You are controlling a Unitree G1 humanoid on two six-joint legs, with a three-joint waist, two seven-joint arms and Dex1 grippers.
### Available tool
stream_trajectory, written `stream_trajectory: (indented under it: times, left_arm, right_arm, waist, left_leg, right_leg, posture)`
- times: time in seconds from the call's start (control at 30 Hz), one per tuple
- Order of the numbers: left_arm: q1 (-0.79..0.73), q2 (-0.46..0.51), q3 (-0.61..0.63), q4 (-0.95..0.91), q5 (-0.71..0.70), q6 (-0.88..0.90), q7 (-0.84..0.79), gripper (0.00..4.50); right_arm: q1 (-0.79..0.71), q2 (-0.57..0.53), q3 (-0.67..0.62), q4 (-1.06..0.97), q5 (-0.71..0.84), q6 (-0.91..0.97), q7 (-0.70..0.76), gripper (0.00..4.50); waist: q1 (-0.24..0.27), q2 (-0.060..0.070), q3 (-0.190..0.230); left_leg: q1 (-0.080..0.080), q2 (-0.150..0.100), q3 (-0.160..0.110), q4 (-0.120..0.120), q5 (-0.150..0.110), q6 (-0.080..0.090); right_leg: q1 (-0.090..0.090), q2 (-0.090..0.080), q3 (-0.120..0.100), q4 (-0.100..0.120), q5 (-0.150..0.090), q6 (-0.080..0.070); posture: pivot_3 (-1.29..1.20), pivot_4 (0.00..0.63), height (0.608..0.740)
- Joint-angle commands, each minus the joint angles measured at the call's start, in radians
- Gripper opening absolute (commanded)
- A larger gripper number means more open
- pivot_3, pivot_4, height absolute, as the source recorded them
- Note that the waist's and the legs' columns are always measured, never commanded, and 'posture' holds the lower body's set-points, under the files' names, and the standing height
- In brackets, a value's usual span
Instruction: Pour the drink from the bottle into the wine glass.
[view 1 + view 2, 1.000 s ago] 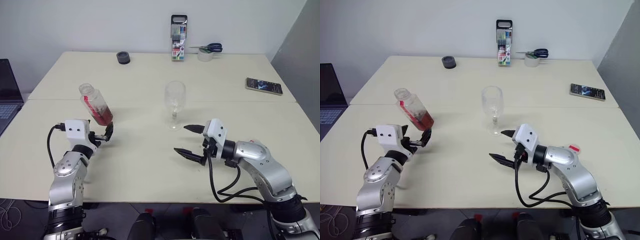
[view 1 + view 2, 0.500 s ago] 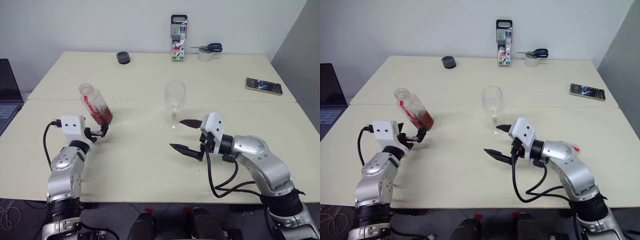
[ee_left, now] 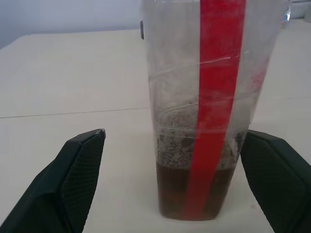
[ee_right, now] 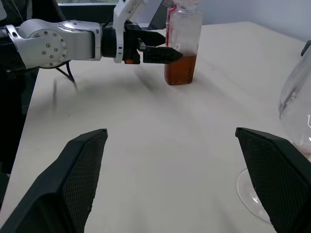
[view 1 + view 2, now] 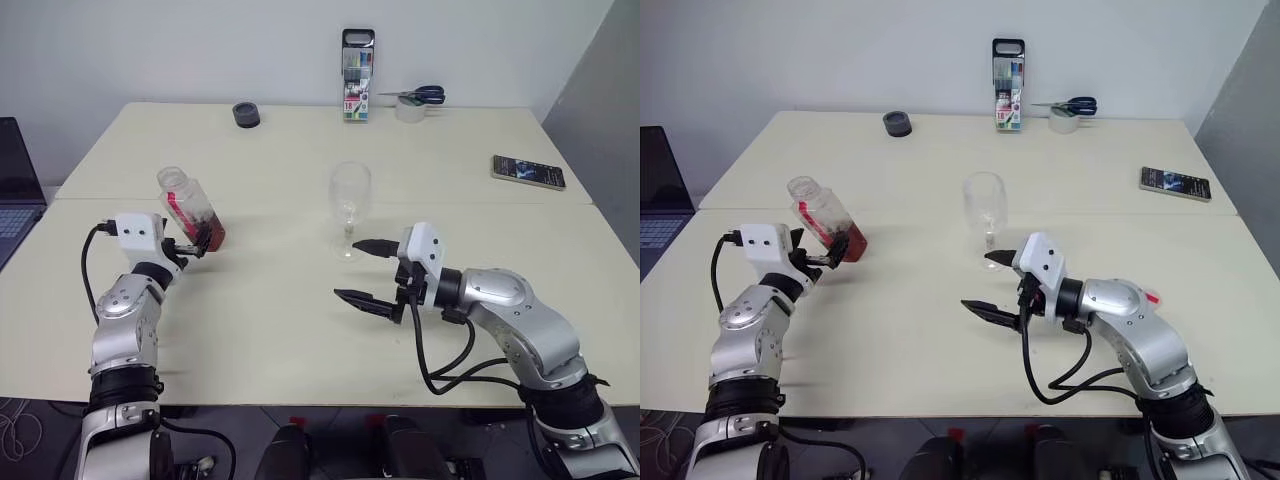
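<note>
Table (image 5: 300, 330): pale cream top, seam running across it.
Right gripper (image 5: 358, 272): at about 5 o'clock from the glass, pointing toward the robot's left; jaws spread wide, holding nothing.
Left gripper (image 5: 195, 245): at 9 o'clock on the table; jaws wide apart, one finger on each side of the bottle's base, no contact that I can make out.
Glass (image 5: 350, 208): stands upright near the table's middle, looks empty.
Bottle (image 5: 192, 210): at 9 o'clock from the glass, well apart, no cap on its neck, red strip on its side.
Drink (image 3: 189, 191): reddish-brown, fills the bottle's lowest part.
Phone (image 5: 528, 172): 2 o'clock from the glass.
Scissors (image 5: 418, 96): far edge, 1 o'clock.
</note>
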Motion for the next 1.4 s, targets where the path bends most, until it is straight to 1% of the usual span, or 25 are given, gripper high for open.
stream_trajectory:
  times: [0.03, 0.33, 0.37, 0.4, 0.6, 0.63, 0.67, 0.87, 1.0, 1.23, 1.4]
  left_arm:
    - [-0.048, 0.027, -0.006, 0.033, 0.01, -0.039, -0.022, 4.5]
    - [-0.144, 0.029, -0.029, 0.152, 0.007, -0.083, -0.081, 4.5]
    - [-0.149, 0.028, -0.03, 0.159, 0.003, -0.083, -0.089, 4.12]
    - [-0.15, 0.026, -0.029, 0.162, -0.002, -0.08, -0.094, 3.94]
    - [-0.109, 0.012, -0.016, 0.112, -0.029, -0.046, -0.088, 2.08]
    - [-0.097, 0.009, -0.016, 0.092, -0.033, -0.037, -0.084, 1.84]
    - [-0.087, 0.005, -0.018, 0.069, -0.036, -0.027, -0.079, 1.75]
    - [-0.061, -0.031, -0.033, -0.098, -0.054, 0.066, -0.038, 1.74]
    - [-0.08, -0.035, -0.076, -0.15, -0.032, 0.086, -0.051, 1.74]
    - [-0.22, -0.019, -0.2, -0.103, 0.067, 0.022, -0.105, 1.74]
    - [-0.297, -0.003, -0.265, -0.057, 0.135, -0.064, -0.147, 1.74]
  right_arm:
    - [-0.014, -0.004, -0.005, -0.05, 0.014, -0.006, 0.0, 4.49]
    - [-0.02, -0.004, -0.001, -0.044, 0.008, -0.012, -0.005, 4.49]
    - [-0.021, -0.003, 0.0, -0.044, 0.008, -0.013, -0.006, 4.5]
    - [-0.022, -0.003, 0.0, -0.043, 0.007, -0.014, -0.006, 4.5]
    - [-0.021, -0.003, -0.003, -0.048, 0.005, -0.017, -0.014, 4.5]
    - [-0.018, -0.003, -0.005, -0.051, 0.005, -0.017, -0.016, 4.5]
    - [-0.017, -0.004, -0.008, -0.054, 0.006, -0.016, -0.018, 4.5]
    - [-0.003, -0.014, -0.026, -0.084, 0.022, 0.004, -0.039, 4.5]
    - [0.009, -0.022, -0.052, -0.116, 0.026, 0.024, -0.065, 4.5]
    - [0.069, -0.056, -0.145, -0.152, 0.026, 0.045, -0.119, 4.5]
    - [0.098, -0.076, -0.213, -0.14, -0.016, -0.001, -0.167, 4.5]
  waist:
    - [0.0, 0.0, 0.0]
    - [0.0, 0.0, 0.0]
    - [-0.001, 0.0, 0.0]
    - [-0.001, 0.0, 0.0]
    - [-0.001, 0.0, 0.0]
    - [-0.001, 0.0, 0.0]
    - [-0.001, 0.0, 0.0]
    - [0.0, -0.001, 0.0]
    - [0.001, -0.001, 0.001]
    - [0.004, -0.002, 0.001]
    - [-0.002, -0.002, 0.001]
  left_leg:
    - [0.0, 0.0, 0.0, 0.0, 0.0, 0.0]
    - [0.0, 0.0, 0.0, 0.0, 0.0, 0.0]
    - [0.0, 0.0, 0.0, 0.0, 0.0, 0.0]
    - [0.0, 0.0, 0.0, 0.0, 0.0, 0.0]
    - [0.0, 0.0, 0.0, 0.0, 0.0, 0.0]
    - [0.0, 0.0, 0.0, 0.0, 0.0, 0.0]
    - [0.0, 0.0, 0.0, 0.0, 0.0, 0.0]
    - [-0.002, 0.0, 0.0, 0.001, 0.0, 0.0]
    - [-0.002, 0.0, -0.001, 0.001, 0.0, 0.0]
    - [-0.003, -0.001, 0.0, 0.001, 0.0, -0.001]
    - [-0.003, 0.0, 0.001, 0.0, 0.001, -0.002]
  right_leg:
    - [0.0, 0.0, 0.0, 0.0, 0.0, 0.0]
    - [0.0, 0.0, 0.0, 0.0, 0.0, 0.0]
    - [0.0, 0.0, 0.0, 0.0, 0.0, 0.0]
    - [0.0, 0.0, 0.0, 0.0, 0.0, 0.0]
    - [-0.001, 0.0, 0.0, 0.0, 0.0, 0.0]
    - [-0.001, 0.0, 0.0, 0.0, 0.0, 0.0]
    - [-0.001, 0.0, 0.0, 0.0, 0.0, 0.0]
    - [-0.001, -0.001, 0.0, 0.0, 0.0, 0.0]
    - [-0.001, -0.001, 0.0, 0.0, 0.0, 0.0]
    - [-0.002, 0.0, 0.0, 0.0, 0.0, 0.0]
    - [-0.003, 0.0, 0.001, 0.0, 0.0, 0.0]
  posture:
    - [0.0, 0.15, 0.74]
    - [0.0, 0.15, 0.74]
    - [0.0, 0.15, 0.74]
    - [0.0, 0.15, 0.74]
    - [0.0, 0.15, 0.74]
    - [0.0, 0.15, 0.74]
    - [0.0, 0.15, 0.74]
    - [0.0, 0.15, 0.74]
    - [0.0, 0.15, 0.74]
    - [0.0, 0.15, 0.74]
    - [0.0, 0.15, 0.74]
